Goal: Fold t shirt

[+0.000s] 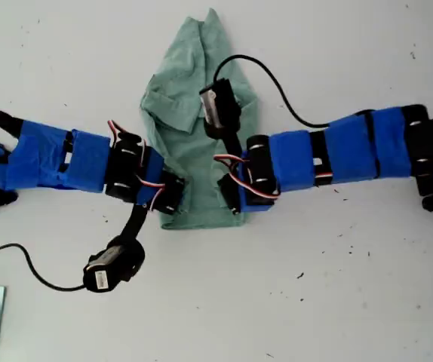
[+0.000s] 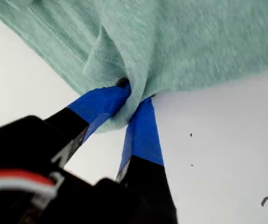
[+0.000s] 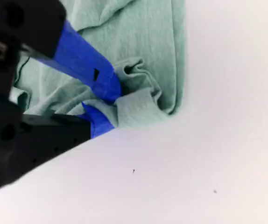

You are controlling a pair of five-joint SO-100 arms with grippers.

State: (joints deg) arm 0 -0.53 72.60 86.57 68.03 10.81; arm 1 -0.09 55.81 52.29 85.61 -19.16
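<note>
— White tabletop (image 1: 337,286) fills the exterior view; where is the t shirt (image 1: 194,113) found?

— It is laid at upper centre, narrowed, its long axis running from the top edge down to a hem between the arms.

— And the fingers?

— My first gripper (image 2: 133,100) is clamped on a hem corner; my second gripper (image 3: 107,105) is clamped on another. Both corners are equally near, so the upward fold is judged shared.

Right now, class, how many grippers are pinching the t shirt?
2. My first gripper and my second gripper each pinch the t shirt at its lower hem corners in the exterior view.
</note>
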